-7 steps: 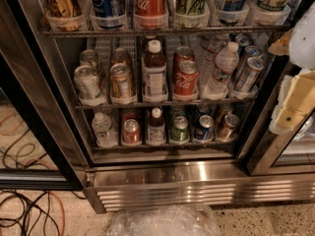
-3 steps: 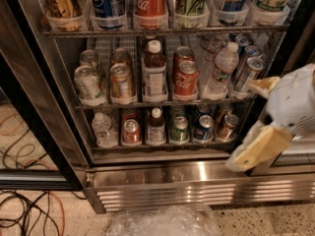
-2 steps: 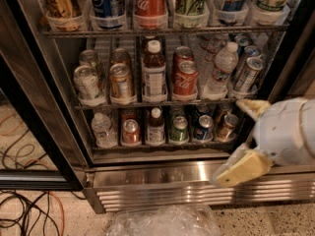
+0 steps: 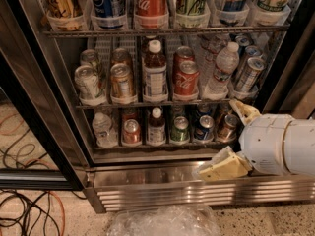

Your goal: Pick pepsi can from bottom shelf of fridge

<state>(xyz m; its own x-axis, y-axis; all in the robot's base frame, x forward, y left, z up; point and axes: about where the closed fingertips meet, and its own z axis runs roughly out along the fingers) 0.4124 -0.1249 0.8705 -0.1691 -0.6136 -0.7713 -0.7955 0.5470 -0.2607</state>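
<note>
Approach step, nothing grasped yet. Hovering the gripper [image 4: 217, 137] right of the green can [image 4: 180, 129], spread wide and empty. Spot the pepsi can [image 4: 203, 128] upright on the fridge's [image 4: 197, 191] bottom shelf [image 4: 147, 145], just right of that green can. Next needs easing inward to straddle it squarely.

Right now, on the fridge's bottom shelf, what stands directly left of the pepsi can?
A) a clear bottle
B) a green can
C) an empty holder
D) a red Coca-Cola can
B: the green can stands just left of the pepsi can on the bottom shelf; the open gripper is in front of the shelf's right end.
</note>
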